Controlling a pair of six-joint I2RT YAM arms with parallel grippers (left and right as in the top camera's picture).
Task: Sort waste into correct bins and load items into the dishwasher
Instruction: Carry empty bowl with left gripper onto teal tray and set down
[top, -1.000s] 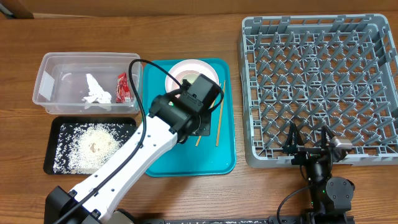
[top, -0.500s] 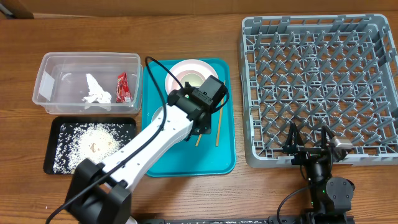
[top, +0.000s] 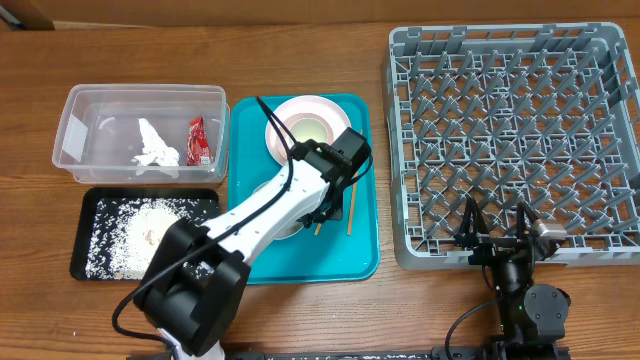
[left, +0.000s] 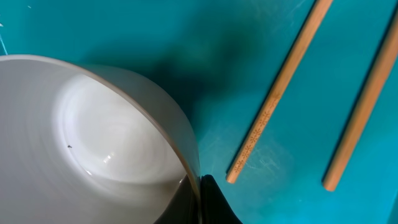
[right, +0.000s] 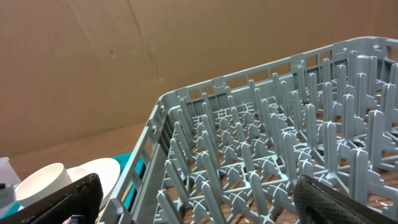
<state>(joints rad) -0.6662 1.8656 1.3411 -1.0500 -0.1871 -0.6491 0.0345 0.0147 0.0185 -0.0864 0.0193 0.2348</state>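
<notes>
My left gripper (left: 200, 202) is shut on the rim of a grey-white bowl (left: 93, 137) on the teal tray; in the overhead view the gripper (top: 318, 212) hides most of the bowl. Two wooden chopsticks (left: 277, 93) lie just right of it, also in the overhead view (top: 351, 208). A pale pink plate (top: 285, 112) with a white cup (top: 306, 127) sits at the tray's back. The clear tub (top: 80, 110) holds the white tissue (top: 155, 145) and red wrapper (top: 197, 140). The black tray (top: 90, 215) holds rice (top: 150, 232). My right gripper (top: 497, 238) is open and empty at the grey rack's (top: 515, 120) front edge.
The teal tray (top: 360, 255) lies between the bins and the rack. The right wrist view shows the rack's pegs (right: 261, 155), with the plate (right: 99, 174) and cup (right: 40, 180) beyond its left wall. The tub and black tray stand close together at the left.
My left arm has lowered its wrist over the teal tray. The right arm has not moved.
</notes>
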